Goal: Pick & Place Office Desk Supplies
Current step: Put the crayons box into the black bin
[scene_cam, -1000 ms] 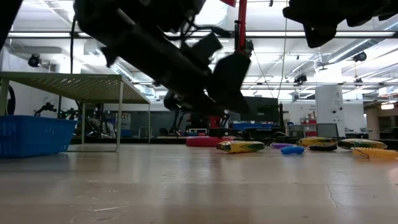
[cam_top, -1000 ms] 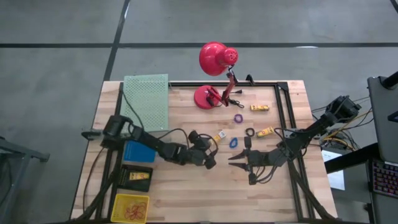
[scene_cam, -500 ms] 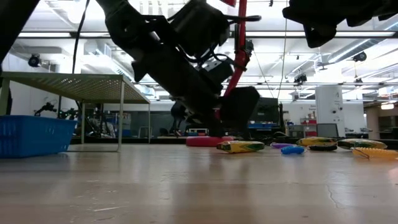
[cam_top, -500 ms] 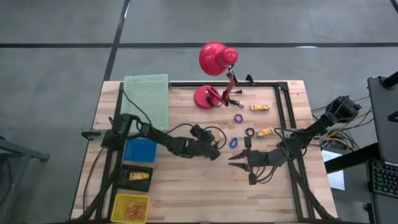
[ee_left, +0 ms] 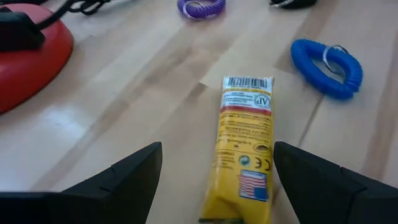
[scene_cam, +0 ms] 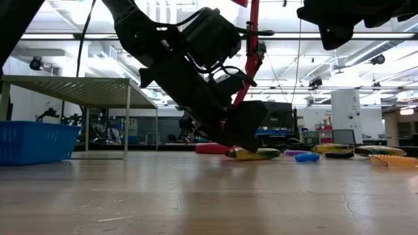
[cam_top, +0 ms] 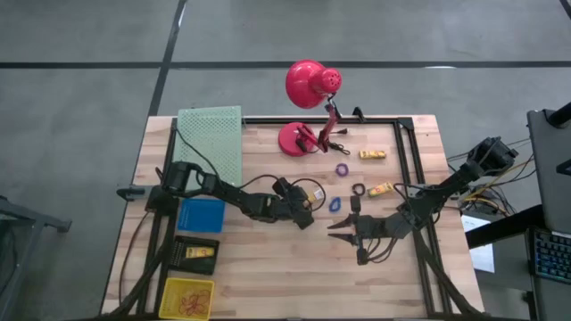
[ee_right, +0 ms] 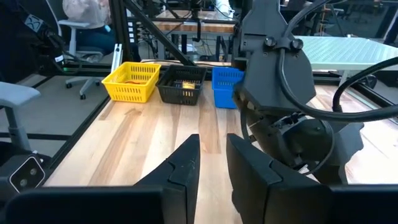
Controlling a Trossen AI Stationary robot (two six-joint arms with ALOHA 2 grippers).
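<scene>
A yellow packet [ee_left: 245,155] lies flat on the wooden table, near the red lamp's base [ee_left: 25,56]. My left gripper [ee_left: 217,180] is open and low over the table. Its two fingers stand on either side of the packet's near end, and I cannot see them touch it. In the low view its fingertips [scene_cam: 243,145] hang just above the table by the packet [scene_cam: 256,154]. A blue ring [ee_left: 328,67] and a purple ring [ee_left: 200,7] lie beyond it. My right gripper [cam_top: 337,226] waits to the right of the table's middle, raised and empty, with a narrow gap between its fingers [ee_right: 186,163].
Two more yellow packets [cam_top: 373,154] [cam_top: 381,188] and a black ring [cam_top: 359,189] lie at the far right. The red desk lamp [cam_top: 308,85] stands at the far edge. A green mesh tray [cam_top: 211,145] is far left. Blue [cam_top: 200,215], black [cam_top: 195,253] and yellow [cam_top: 188,297] baskets line the left side.
My left gripper has moved toward the table's far right, sunk close to the tabletop and tipped down, so that its fingers now straddle the yellow packet. It has stayed open. The packet has not moved.
</scene>
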